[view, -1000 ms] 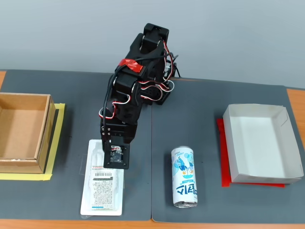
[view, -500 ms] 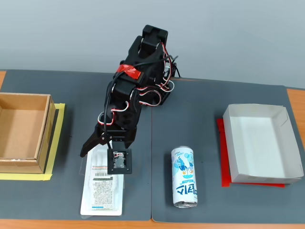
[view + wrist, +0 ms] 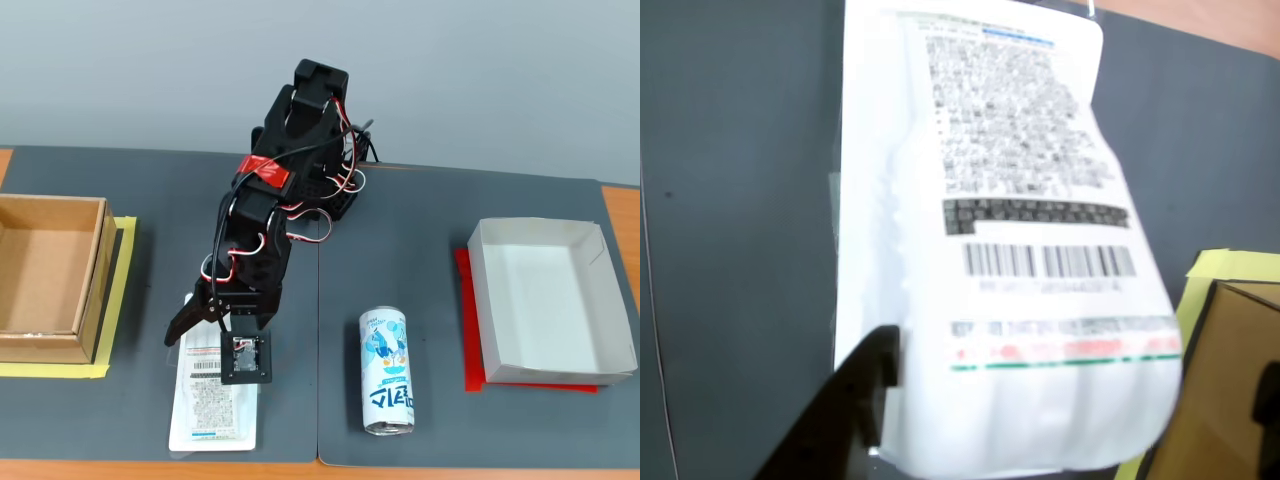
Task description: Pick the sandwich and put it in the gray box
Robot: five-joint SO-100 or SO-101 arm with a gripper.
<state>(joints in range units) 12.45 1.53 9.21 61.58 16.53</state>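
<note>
Task barely started: black two-finger gripper (image 3: 205,335) is spread wide and empty over the near end of the flat clear-and-white plastic sandwich package (image 3: 214,405), which lies far left of the empty pale gray cardboard tray (image 3: 590,377); grasp, carry and drop remain

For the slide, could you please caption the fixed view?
Open gripper poised over the sandwich, gray box empty at right.
</note>
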